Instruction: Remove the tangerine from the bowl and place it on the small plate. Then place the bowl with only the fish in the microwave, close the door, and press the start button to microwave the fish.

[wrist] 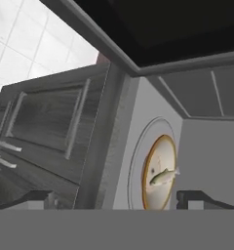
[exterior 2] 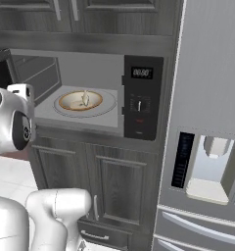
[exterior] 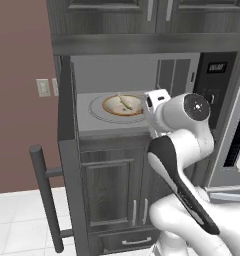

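Observation:
The microwave [exterior 2: 141,100] stands open, and its door [exterior: 67,150] is swung out to the left with the long bar handle [exterior: 44,200] facing the room. Inside, the tan bowl [exterior: 117,106] rests on the white turntable [exterior: 97,114], and the small silvery fish [exterior: 126,102] lies in it. In the hand view the bowl [wrist: 155,168] and the fish [wrist: 163,177] appear rolled on their side. My gripper [wrist: 116,197] hangs just in front of the cavity, open, with nothing between its fingertips [wrist: 38,197]. The tangerine and the small plate are out of view.
The control panel [exterior 2: 141,105] sits at the right of the cavity. A steel fridge with a dispenser [exterior 2: 207,162] stands further right. Dark cabinet doors [exterior 2: 114,181] lie below the microwave, and more cabinets hang above. The open door [wrist: 177,29] juts out on the left.

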